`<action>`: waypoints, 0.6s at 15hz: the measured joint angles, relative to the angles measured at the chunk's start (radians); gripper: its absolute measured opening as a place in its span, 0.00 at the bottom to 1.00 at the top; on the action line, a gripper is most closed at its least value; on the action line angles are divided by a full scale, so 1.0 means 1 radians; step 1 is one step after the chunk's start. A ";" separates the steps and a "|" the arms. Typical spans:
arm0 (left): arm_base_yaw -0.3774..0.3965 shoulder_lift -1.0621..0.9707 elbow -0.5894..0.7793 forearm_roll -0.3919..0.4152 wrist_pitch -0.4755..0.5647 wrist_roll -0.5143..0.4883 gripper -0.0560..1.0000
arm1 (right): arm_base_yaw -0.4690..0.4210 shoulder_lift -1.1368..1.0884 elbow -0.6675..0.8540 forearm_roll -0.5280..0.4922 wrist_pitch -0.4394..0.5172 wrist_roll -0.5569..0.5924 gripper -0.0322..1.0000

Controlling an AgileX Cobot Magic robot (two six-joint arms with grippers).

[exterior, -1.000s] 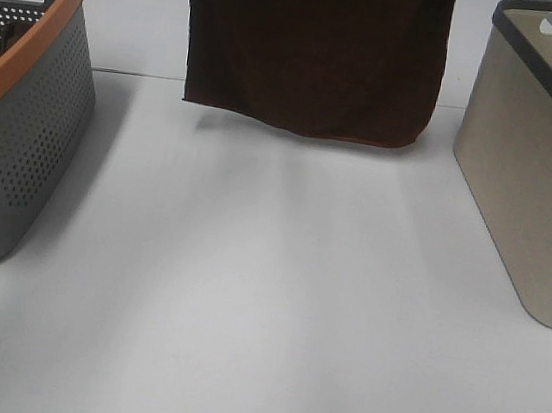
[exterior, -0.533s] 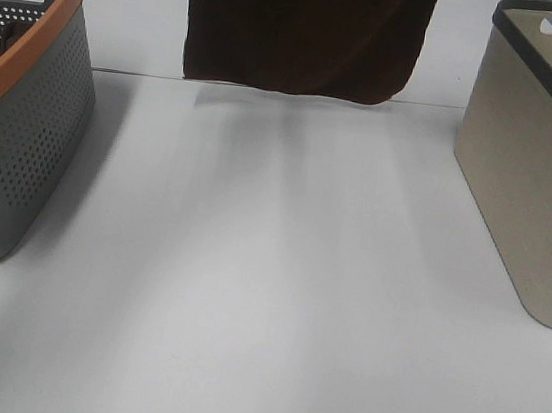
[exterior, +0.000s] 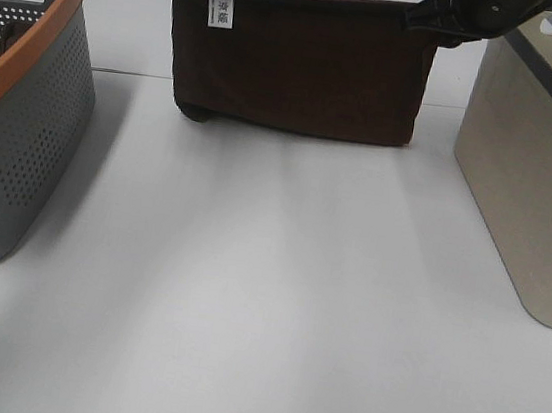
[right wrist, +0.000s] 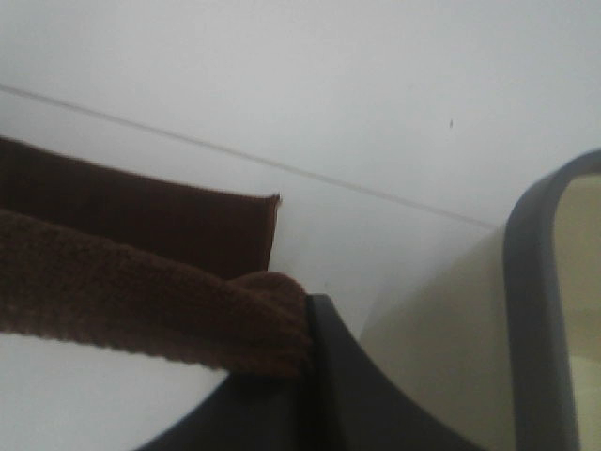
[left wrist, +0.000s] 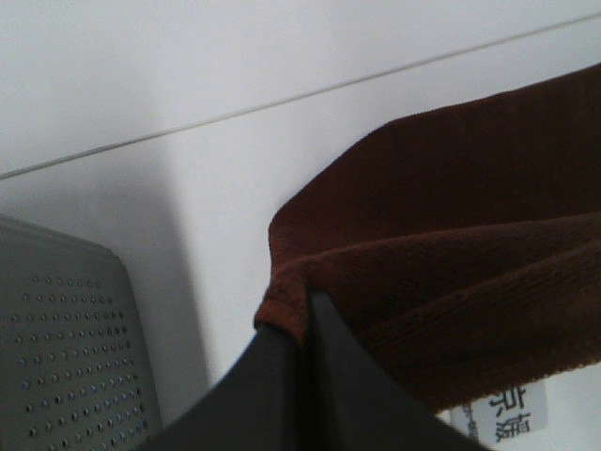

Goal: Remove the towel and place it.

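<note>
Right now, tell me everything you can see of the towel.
The towel is a dark brown, soft, terry-like cloth with stitched hems and a small white label at its upper left corner in the high view. It hangs spread out at the far side of the table, stretched between two shut grippers: the left gripper pinches one top corner, the right gripper the other. Its lower edge seems to rest on the table, with one bottom corner curled.

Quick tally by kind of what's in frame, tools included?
towel: 1
baskets: 2 (grey basket, beige basket)
tools: 2 (left tool, right tool), each shut on a towel corner
total: 5
</note>
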 joint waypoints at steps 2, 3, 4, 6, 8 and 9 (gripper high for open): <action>0.000 0.000 0.000 -0.024 0.018 0.008 0.05 | -0.002 0.000 0.000 0.096 0.096 -0.094 0.03; 0.002 0.000 0.000 -0.045 0.029 0.015 0.05 | -0.003 0.000 0.000 0.114 0.116 -0.109 0.03; 0.005 0.000 0.003 -0.068 0.032 0.028 0.05 | -0.004 0.000 0.000 0.142 0.161 -0.136 0.03; 0.009 -0.011 0.070 -0.097 0.031 0.052 0.05 | -0.004 0.000 0.000 0.171 0.226 -0.156 0.03; 0.007 -0.027 0.201 -0.126 0.029 0.055 0.05 | -0.004 0.000 0.000 0.221 0.294 -0.180 0.03; -0.002 -0.035 0.256 -0.128 0.029 0.055 0.05 | -0.004 -0.002 0.000 0.256 0.337 -0.220 0.03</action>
